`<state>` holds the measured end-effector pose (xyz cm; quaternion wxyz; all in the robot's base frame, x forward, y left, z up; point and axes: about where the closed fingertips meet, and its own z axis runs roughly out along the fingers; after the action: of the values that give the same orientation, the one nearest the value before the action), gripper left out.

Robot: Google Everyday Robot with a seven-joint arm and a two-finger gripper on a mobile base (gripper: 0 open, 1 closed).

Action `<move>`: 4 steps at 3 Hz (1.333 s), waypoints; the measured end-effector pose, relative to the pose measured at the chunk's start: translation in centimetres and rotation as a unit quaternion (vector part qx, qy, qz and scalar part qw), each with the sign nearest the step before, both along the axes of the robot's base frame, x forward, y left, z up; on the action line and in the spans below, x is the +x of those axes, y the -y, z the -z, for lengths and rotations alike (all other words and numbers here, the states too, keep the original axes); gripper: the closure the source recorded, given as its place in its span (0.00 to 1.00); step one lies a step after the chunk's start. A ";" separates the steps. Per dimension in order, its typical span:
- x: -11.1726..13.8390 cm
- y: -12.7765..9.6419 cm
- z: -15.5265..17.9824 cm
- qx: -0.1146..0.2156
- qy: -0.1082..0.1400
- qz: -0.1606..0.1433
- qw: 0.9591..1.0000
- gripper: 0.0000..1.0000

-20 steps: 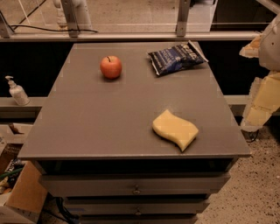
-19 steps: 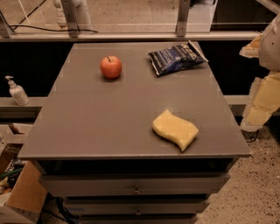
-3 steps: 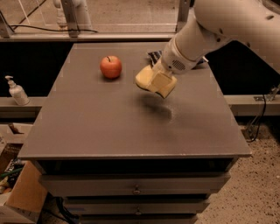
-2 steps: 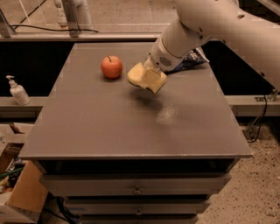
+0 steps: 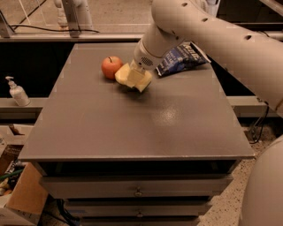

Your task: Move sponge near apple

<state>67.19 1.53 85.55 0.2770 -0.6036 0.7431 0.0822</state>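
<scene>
Leftward across the table [image 5: 132, 132] the gripper [image 5: 136, 74] has carried the sponge [image 5: 131, 80], now just beside the apple [image 5: 111, 67]. It is clamped on the sponge, which seems to hover barely off the surface.

Table: we see a dark grey top [image 5: 132, 132], with drawers [image 5: 137, 192] under its near edge.
Floor: pale and speckled beyond the far edge [image 5: 115, 13].
Left edge: pump bottle [image 5: 17, 92] on a ledge; cardboard box [image 5: 22, 196] below the near-left corner.
Gripper [image 5: 132, 73]: near the far edge, clasping the sponge [image 5: 142, 83].
</scene>
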 end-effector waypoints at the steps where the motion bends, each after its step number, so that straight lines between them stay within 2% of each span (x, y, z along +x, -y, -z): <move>1: 0.9 -0.7 0.9 -0.006 -0.003 0.001 1.000 1.00; 2: 1.2 -0.9 1.5 -0.010 -0.006 0.005 1.000 0.84; 4: 1.3 -0.9 1.8 -0.011 -0.008 0.013 1.000 0.37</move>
<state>68.50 2.39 83.77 0.2655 -0.5966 0.7536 0.0753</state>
